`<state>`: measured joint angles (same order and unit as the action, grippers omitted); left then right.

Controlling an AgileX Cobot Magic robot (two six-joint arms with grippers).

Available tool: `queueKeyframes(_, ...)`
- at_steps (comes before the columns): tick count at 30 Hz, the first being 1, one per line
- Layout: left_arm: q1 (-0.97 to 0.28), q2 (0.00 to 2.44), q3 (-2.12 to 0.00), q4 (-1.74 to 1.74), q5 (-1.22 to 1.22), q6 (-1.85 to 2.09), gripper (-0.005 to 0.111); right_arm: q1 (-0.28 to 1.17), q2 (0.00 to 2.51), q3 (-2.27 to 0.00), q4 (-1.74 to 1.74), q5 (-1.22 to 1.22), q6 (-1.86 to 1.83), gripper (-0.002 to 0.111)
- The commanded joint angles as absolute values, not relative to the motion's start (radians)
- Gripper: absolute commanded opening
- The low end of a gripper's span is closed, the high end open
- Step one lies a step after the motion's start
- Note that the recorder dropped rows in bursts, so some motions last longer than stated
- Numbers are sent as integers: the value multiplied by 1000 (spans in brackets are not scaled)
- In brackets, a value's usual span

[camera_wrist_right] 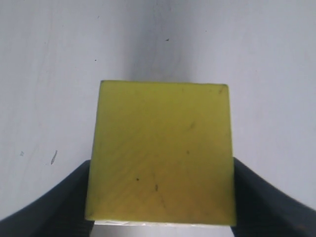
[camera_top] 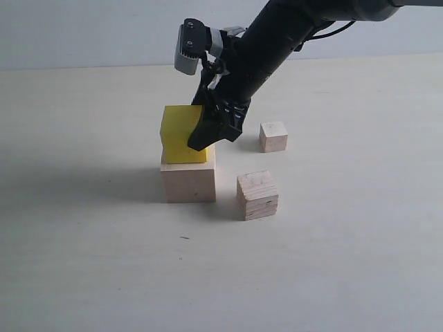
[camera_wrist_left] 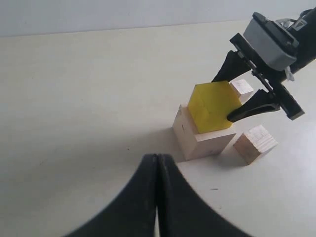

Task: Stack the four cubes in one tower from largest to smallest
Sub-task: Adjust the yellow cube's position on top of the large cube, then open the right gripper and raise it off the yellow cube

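The bright yellow cube [camera_top: 178,135] sits on the largest pale wood cube [camera_top: 188,183], a little to the left. My right gripper [camera_top: 188,136] is shut on the yellow cube [camera_wrist_right: 160,153], with its dark fingers [camera_wrist_right: 64,207] pressed against two opposite sides. The grainy cube with a dark crack [camera_top: 257,195] lies on the table to the right of the stack. The smallest pale cube [camera_top: 273,136] lies behind it. My left gripper [camera_wrist_left: 157,160] is shut with nothing in it, short of the stack [camera_wrist_left: 202,140], and it does not show in the exterior view.
The pale tabletop [camera_top: 90,263] stretches around the cubes. The right arm [camera_top: 277,41] slants down from the upper right, passing over the smallest cube.
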<state>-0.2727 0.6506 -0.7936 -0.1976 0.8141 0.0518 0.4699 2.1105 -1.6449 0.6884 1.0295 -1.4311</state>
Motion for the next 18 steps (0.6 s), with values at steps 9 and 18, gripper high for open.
queueKeyframes(9, -278, 652, -792, -193, 815, 53, 0, 466, 2109, -1642, 688, 1015, -1438, 79)
queueKeyframes(18, -278, 652, -792, -193, 815, 53, 0, 466, 2101, -1642, 688, 1021, -1401, 79)
